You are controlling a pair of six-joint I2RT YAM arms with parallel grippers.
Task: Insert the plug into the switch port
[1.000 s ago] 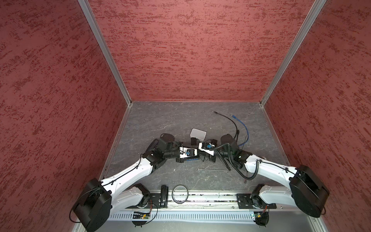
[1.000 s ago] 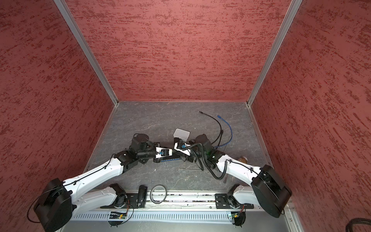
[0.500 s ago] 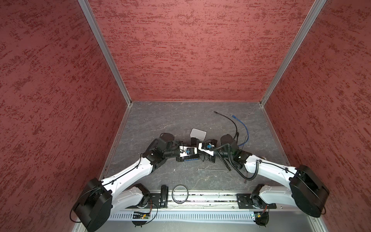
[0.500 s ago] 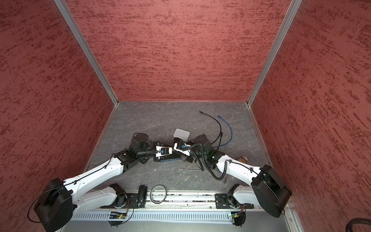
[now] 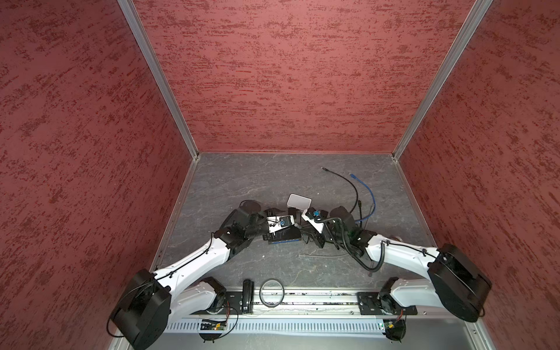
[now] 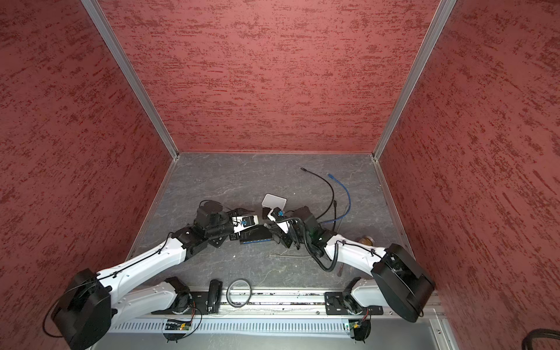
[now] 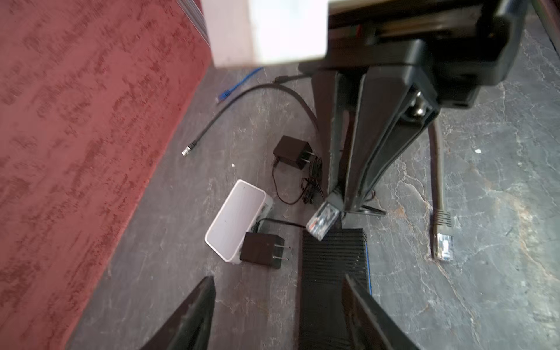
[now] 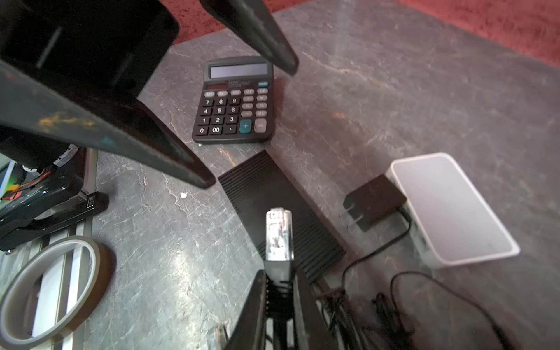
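The switch (image 5: 284, 238) is a black ribbed box with a blue edge, lying flat on the grey floor. My right gripper (image 8: 280, 274) is shut on the dark boot of the plug (image 8: 278, 236), a clear connector on a black cable. The plug (image 7: 322, 220) hovers tilted just over the switch's (image 7: 333, 272) near end, apart from it. The port side does not show. My left gripper (image 7: 278, 281) is open, and the switch lies well below its empty jaws. In both top views the two grippers meet over the switch (image 6: 256, 235).
A white box (image 7: 236, 218) with a black power adapter (image 7: 262, 250) lies beside the switch. A second adapter (image 7: 292, 151), a loose clear-plug cable (image 7: 442, 242), a blue cable (image 5: 370, 194) and a black cable (image 5: 345, 181) lie around. Calculator (image 8: 236, 103), tape ring (image 8: 51, 288) and stapler (image 8: 45, 209) are nearby.
My left gripper's jaws have spread apart. Both arms stay almost where they were, with the plug now in the right gripper.
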